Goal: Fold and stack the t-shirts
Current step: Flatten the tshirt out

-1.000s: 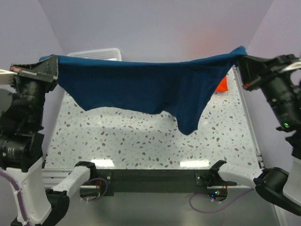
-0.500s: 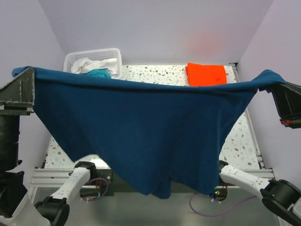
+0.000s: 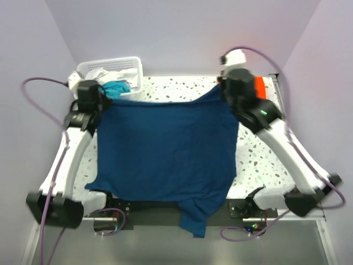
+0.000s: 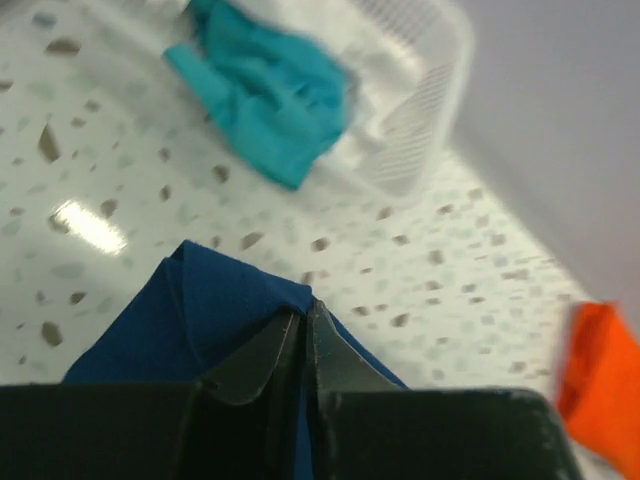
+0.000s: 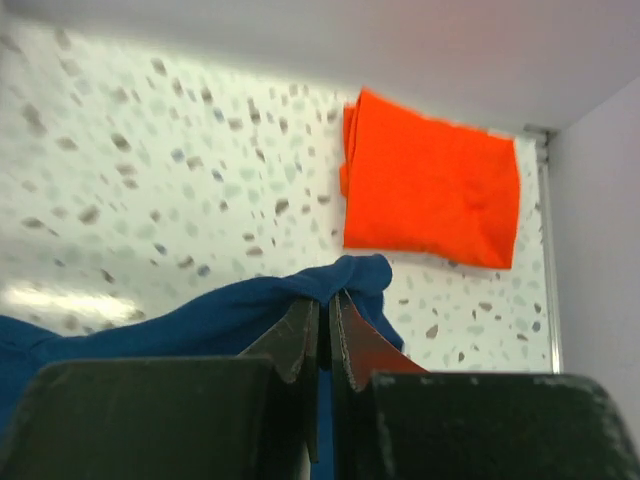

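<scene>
Bringing the navy t-shirt (image 3: 165, 149) down from mid-air a second ago to lying spread on the table (image 3: 251, 161), near hem trailing off the front edge. Pinching its far corners with left gripper (image 4: 305, 318) and right gripper (image 5: 325, 300), both jaws narrowed onto cloth. Readying, likely, for folding and stacking onto the orange t-shirt (image 5: 430, 180) at far right.

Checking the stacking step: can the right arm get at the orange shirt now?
Probably not yet: the right end effector is shut on the navy shirt's corner, though the orange shirt lies uncovered just beyond.
</scene>
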